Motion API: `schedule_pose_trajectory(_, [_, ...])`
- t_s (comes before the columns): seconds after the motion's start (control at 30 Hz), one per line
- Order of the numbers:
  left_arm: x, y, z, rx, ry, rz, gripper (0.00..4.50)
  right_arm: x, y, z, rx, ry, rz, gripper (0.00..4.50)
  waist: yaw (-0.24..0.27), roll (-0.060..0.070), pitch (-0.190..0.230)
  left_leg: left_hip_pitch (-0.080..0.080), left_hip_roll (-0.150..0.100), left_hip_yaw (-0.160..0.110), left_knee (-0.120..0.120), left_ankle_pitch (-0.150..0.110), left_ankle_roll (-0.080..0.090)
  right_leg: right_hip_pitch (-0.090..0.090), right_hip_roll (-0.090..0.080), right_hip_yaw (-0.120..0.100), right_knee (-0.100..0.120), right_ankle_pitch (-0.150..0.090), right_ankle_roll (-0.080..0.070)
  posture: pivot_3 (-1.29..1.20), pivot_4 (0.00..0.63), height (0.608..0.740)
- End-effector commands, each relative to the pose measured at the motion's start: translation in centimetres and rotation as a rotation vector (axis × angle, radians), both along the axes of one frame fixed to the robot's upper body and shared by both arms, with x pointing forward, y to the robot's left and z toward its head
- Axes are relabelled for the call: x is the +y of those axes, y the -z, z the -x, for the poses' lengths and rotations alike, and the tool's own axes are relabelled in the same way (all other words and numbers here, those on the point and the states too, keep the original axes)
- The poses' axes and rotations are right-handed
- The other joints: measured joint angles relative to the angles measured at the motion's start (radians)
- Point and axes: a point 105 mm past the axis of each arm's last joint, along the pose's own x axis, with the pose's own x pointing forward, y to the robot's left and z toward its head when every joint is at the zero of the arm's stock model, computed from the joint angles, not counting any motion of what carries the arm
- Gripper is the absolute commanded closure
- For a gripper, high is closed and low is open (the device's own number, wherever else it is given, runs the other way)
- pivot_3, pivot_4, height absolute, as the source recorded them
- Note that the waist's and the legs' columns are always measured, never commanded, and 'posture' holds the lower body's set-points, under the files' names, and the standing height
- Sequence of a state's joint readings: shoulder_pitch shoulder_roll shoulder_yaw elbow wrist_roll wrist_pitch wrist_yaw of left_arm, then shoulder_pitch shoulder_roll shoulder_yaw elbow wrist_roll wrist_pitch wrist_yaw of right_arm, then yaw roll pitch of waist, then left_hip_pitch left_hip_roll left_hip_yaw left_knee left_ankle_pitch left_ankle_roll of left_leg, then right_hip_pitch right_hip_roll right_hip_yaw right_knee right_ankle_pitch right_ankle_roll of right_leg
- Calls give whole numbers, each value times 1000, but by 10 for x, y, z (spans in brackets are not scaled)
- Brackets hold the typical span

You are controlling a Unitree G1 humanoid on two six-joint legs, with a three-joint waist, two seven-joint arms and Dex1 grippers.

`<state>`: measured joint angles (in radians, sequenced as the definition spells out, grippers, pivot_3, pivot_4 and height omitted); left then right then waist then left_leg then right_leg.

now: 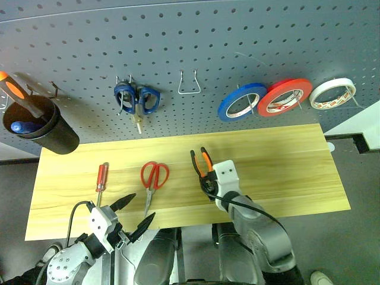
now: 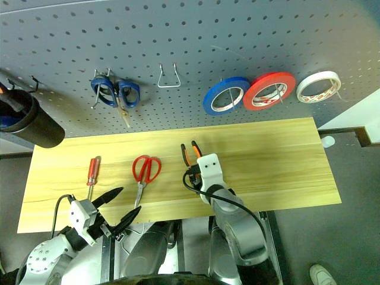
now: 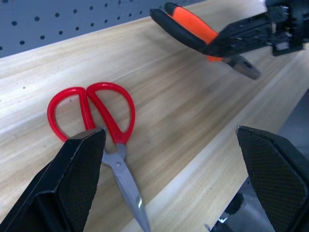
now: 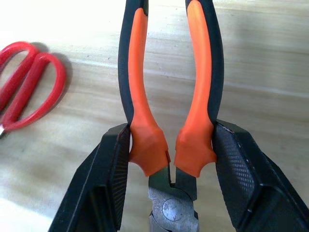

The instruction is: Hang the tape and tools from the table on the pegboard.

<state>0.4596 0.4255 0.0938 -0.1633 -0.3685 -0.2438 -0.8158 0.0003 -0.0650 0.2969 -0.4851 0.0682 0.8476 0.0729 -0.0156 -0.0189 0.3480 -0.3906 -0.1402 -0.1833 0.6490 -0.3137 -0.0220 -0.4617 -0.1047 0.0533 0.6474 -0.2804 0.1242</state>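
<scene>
The right gripper (image 4: 171,159) jaws are clenched on the orange-and-black-handled pliers (image 4: 169,87), handles pointing ahead. The left gripper (image 3: 178,169) jaws gape (nothing between them) above the red-handled metal scissors (image 3: 104,130) lying on the light yellow wooden counter (image 1: 285,160).

Bare table (image 1: 285,166) right of pliers (image 1: 202,163); scissors (image 1: 153,178) left.

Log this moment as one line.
right pincer: shut on pliers | left pincer: open | red scissors, screwdriver: on table
</scene>
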Motion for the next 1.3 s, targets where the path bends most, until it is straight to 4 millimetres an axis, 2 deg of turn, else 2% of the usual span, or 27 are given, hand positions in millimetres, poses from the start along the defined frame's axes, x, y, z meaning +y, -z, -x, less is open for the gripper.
schedule_pose_trajectory(0.03, [-2, -7, 3, -33, 26, 30, 0, 2, -29, 10, -89, -68, -64, 2309, -1, 0, 0, 0, 0, 0, 0, 0, 0, 0, 0, 0, 0, 0, 0, 21, 398, 727])
schedule_pose_trajectory(0.23, [-10, -23, 2, -100, 43, 76, 0, 0, -54, 23, -173, -214, -123, 2309, 1, 0, 0, 0, 0, 0, 1, 0, 0, 0, 0, 0, 0, 0, 0, 19, 391, 727])
schedule_pose_trajectory(0.4, [-15, -29, 6, -122, 59, 124, 0, -11, -95, 32, -296, -341, -246, 2309, 2, -1, 0, 0, 0, 1, 1, 0, 0, 1, 0, 0, 0, 0, 0, 22, 384, 727])
schedule_pose_trajectory(0.6, [-12, -34, 1, -161, 58, 143, 0, -12, -123, 47, -364, -461, -295, 2309, 4, -1, 0, 0, 0, 0, 1, 0, 0, 1, 0, 0, 0, 0, 0, 32, 372, 727])
schedule_pose_trajectory(0.9, [-12, -33, -4, -178, 81, 159, 0, -12, -158, 62, -467, -548, -364, 2309, 4, -2, -1, 0, 0, 1, 3, 0, 0, 1, 0, -1, 0, 1, 0, 30, 351, 727])
schedule_pose_trajectory(1.07, [-14, -31, -6, -184, 97, 164, 0, -3, -193, 56, -598, -553, -412, 2309, 2, -3, -1, 0, 1, 1, 4, 0, 0, 1, 0, -1, 1, 2, -1, 36, 343, 727])
schedule_pose_trajectory(1.3, [-16, -32, -5, -195, 106, 176, 0, 19, -227, 29, -736, -469, -440, 2309, 1, -5, -3, 0, 1, 2, 5, 0, 0, 1, 0, -3, 2, 2, -2, 42, 336, 727])
